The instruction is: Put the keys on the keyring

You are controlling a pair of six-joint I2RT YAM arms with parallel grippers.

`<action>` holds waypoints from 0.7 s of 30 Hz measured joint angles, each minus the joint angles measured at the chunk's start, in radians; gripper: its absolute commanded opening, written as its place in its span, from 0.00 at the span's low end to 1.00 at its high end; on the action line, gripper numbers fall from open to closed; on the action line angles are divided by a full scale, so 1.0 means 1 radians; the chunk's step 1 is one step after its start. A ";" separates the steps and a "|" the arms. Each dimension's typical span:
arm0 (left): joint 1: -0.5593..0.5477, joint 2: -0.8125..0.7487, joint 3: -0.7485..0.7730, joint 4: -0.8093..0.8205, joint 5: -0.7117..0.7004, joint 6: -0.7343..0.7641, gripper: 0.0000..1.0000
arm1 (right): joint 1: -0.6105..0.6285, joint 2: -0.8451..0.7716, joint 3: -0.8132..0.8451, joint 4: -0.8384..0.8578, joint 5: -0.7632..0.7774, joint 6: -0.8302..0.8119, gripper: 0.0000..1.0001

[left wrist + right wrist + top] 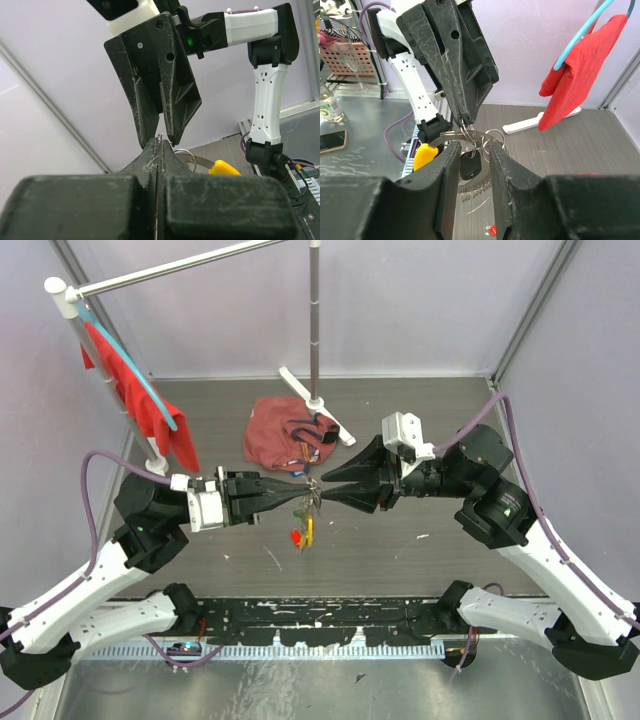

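My left gripper (303,496) is shut on the keyring (466,131), a thin silvery wire loop held in the air over the table's middle. In the left wrist view the wire pokes out of the closed fingertips (165,146). My right gripper (326,494) faces it tip to tip and is open, its fingers (451,165) on either side of the hanging rings and a black-headed key (470,166). A yellow-headed key (423,155) hangs on the bunch and also shows in the left wrist view (224,167). More small rings (494,136) touch the right finger.
A white-footed metal pole stand (316,400) stands at the back centre, a dark red cap (282,435) beside it. A red cloth (140,400) hangs from a rail at the back left. A small red piece (492,231) lies on the table below the keys.
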 measured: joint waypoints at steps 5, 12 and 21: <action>0.000 0.000 0.000 0.001 -0.002 -0.001 0.00 | 0.000 0.002 0.000 0.034 -0.010 -0.013 0.35; 0.000 0.002 0.000 0.008 -0.002 -0.004 0.00 | 0.000 0.017 0.000 0.054 -0.029 -0.022 0.34; 0.000 0.009 0.000 0.008 -0.002 -0.004 0.00 | 0.000 0.029 0.000 0.061 -0.051 -0.025 0.20</action>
